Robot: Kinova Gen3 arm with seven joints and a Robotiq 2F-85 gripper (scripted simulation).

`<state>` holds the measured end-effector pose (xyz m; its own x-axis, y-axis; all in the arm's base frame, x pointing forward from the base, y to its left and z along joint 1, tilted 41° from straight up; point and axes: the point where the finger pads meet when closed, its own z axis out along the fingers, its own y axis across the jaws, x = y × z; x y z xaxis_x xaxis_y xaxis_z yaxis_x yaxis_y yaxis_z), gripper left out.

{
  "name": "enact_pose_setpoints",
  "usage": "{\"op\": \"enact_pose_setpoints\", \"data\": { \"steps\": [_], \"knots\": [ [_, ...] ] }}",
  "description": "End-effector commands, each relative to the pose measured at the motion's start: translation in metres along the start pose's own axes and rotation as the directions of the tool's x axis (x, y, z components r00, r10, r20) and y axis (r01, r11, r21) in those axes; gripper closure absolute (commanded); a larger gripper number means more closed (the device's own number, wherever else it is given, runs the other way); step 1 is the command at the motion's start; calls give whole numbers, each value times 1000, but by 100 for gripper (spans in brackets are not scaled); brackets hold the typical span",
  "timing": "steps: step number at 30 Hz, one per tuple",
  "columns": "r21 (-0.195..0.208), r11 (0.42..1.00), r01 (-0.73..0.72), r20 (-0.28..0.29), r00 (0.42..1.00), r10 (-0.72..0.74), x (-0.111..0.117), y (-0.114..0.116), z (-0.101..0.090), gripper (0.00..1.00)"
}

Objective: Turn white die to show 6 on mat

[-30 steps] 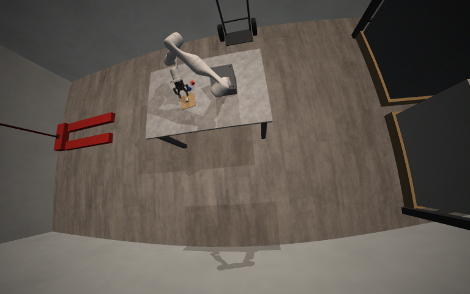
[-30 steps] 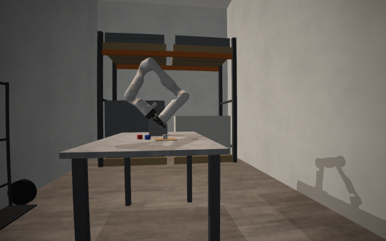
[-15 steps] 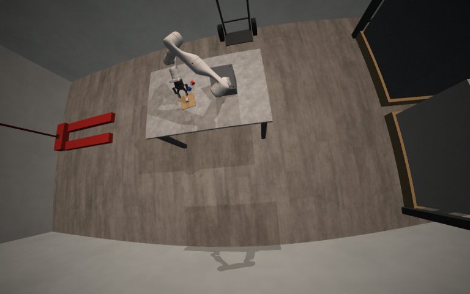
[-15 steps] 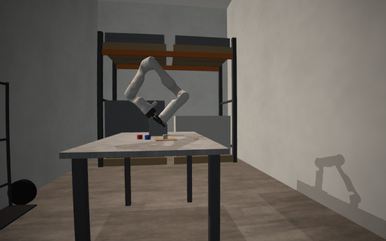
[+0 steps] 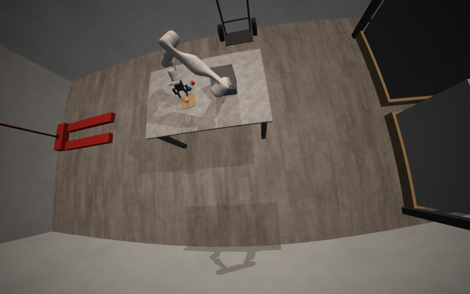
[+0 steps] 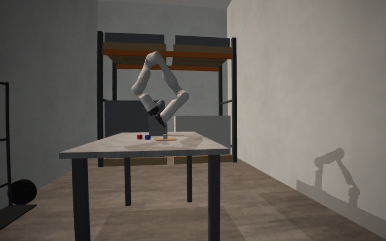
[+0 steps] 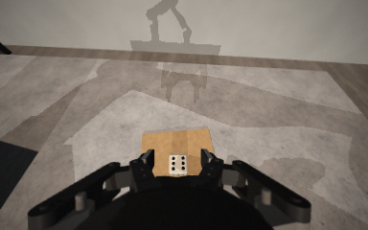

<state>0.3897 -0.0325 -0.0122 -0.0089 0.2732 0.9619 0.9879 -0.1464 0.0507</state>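
The white die (image 5: 186, 100) (image 6: 164, 136) (image 7: 177, 165) rests on the tan mat (image 5: 191, 103) (image 6: 171, 138) (image 7: 192, 138) on the table. In the wrist view the face turned towards the camera shows six pips. My gripper (image 5: 181, 92) (image 6: 163, 125) (image 7: 177, 156) is open and empty. It hangs tilted a little above the die, apart from it, so the die shows between the fingertips in the wrist view. The blue die (image 5: 189, 88) (image 6: 147, 137) and the red die (image 5: 192, 82) (image 6: 139, 136) lie on the table beside the mat, apart from each other.
The grey table (image 5: 242, 86) (image 6: 113, 147) (image 7: 268, 144) carries the arm's dark base plate (image 5: 226, 74). A hand truck (image 5: 236, 30) stands behind the table, a red pallet jack (image 5: 82, 131) on the floor to the left, and shelving (image 6: 168, 53) at the back.
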Motion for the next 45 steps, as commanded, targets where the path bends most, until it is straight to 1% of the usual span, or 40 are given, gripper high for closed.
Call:
{"op": "enact_pose_setpoints", "data": {
  "steps": [1,4,10,13,16,21,23,26,29,32,40,42,45],
  "knots": [
    [1,1000,12,40,999,-12,6,1,-6,33],
    [1,1000,13,53,999,-13,6,1,-6,33],
    [1,1000,13,55,998,-13,6,1,-6,33],
    [2,1000,12,69,998,-12,6,1,-6,33],
    [3,1000,10,104,995,-11,7,1,-5,33],
    [5,1000,9,194,981,-10,8,1,-4,33],
    [5,1000,9,194,981,-10,8,1,-4,33],
    [4,1000,10,248,969,-10,8,1,-5,33],
    [2,1000,11,288,958,-12,9,1,-5,33],
    [1,1000,13,307,952,-12,9,1,-6,33],
    [1,1000,12,315,949,-12,9,1,-6,33],
    [2,1000,11,329,944,-11,9,1,-5,33],
    [5,1000,8,369,929,-9,9,0,-4,33]
  ]
}}
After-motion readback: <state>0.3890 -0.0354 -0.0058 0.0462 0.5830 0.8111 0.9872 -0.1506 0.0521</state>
